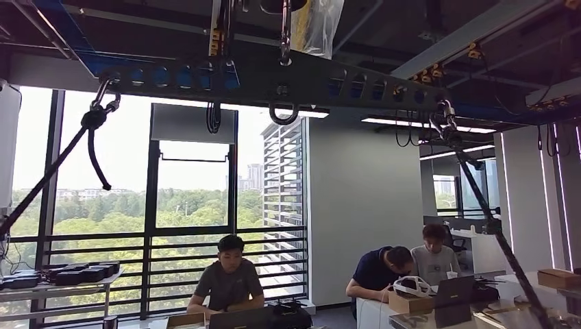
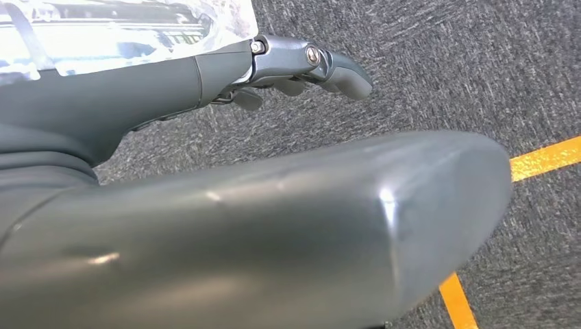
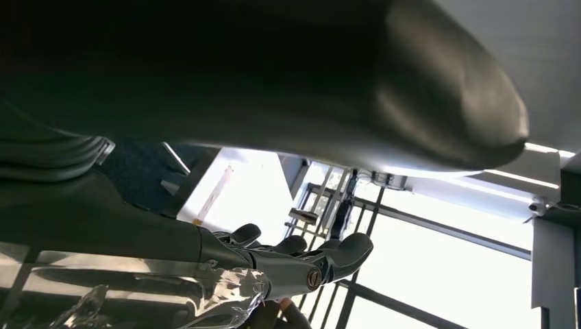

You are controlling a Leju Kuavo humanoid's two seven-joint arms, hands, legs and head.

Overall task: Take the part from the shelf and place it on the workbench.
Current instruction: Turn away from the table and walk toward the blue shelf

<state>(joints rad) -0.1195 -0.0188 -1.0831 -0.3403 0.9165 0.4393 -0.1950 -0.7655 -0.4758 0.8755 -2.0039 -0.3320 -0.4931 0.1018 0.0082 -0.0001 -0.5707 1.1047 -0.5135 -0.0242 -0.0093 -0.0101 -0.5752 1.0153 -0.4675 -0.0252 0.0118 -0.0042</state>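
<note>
The head view looks out high across an office, under a dark perforated beam (image 1: 274,79) hung with straps and hooks. At far left a table (image 1: 41,289) by the windows carries dark trays (image 1: 75,273). Right of it a person (image 1: 229,277) sits behind a laptop (image 1: 240,319). Further right two more people (image 1: 384,267) bend over a desk with a white headset (image 1: 414,286), and a cardboard box (image 1: 558,277) lies at the far right.

The part cannot be made out in any view, so its place and the way its long axis points cannot be told.

The left hand (image 2: 260,192) hangs over grey carpet (image 2: 445,62) crossed by an orange line (image 2: 545,156). Its thick thumb fills the foreground, and its darker fingers (image 2: 329,65) reach out nearly straight, slightly bent at the tips and apart from the thumb. Nothing lies between them: the hand is empty and spread. Clear crinkled film (image 2: 103,34) lies along the hand near the wrist.

The right hand (image 3: 274,137) faces bright windows (image 3: 445,274). Its thumb stretches across above, and its fingers (image 3: 329,257) extend side by side well apart from it, holding nothing. The same clear film (image 3: 137,295) lies beside the base of the fingers.
</note>
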